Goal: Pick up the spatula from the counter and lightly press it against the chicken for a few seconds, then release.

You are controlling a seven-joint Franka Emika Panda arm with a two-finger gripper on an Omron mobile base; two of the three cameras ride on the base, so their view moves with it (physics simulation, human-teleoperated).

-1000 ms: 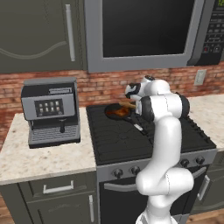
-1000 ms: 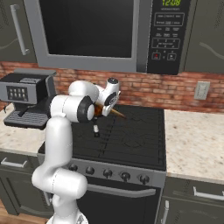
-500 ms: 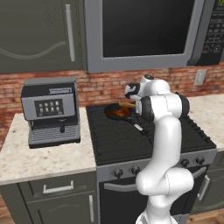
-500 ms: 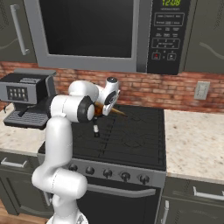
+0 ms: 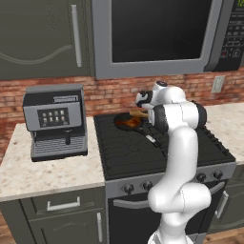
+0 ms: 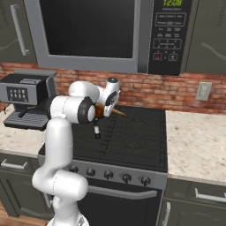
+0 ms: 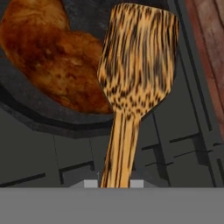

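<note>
Left base view, far left: a coffee machine [image 5: 55, 121] stands on the pale speckled counter [image 5: 43, 174], backed against the brick wall [image 5: 105, 95].

Next right: the black stove [image 5: 143, 152], with the microwave [image 5: 155, 35] mounted above it. A dark pan [image 5: 125, 125] sits on the back left burner, its handle angled toward front right. The white arm [image 5: 178, 157] rises in front of the stove's right half and bends back over the pan. Its hand is just above the pan's right rim. The wooden spatula [image 5: 138, 113] pokes out below the hand, over the pan.

Further right: a wall outlet [image 5: 218, 84] above the right-hand stretch of counter.

Right base view: the spatula's wooden end slants down to the right of the hand, over the back middle of the stove.

Hand view, left to right: the chicken [image 7: 54, 61], browned, lies in the pan at upper left. The spatula blade is just right of it, over the pan's floor and rim. The blade's lower left edge overlaps the chicken's right edge. Cannot tell whether it presses on the meat or sits just above it.

The handle runs straight down to the gripper [image 7: 113, 184], between the two finger tips [image 7: 91, 183], which sit tight against it on either side. The pincer is closed on the spatula.

Right of the blade: stove grate, then a strip of brick at the edge.
</note>
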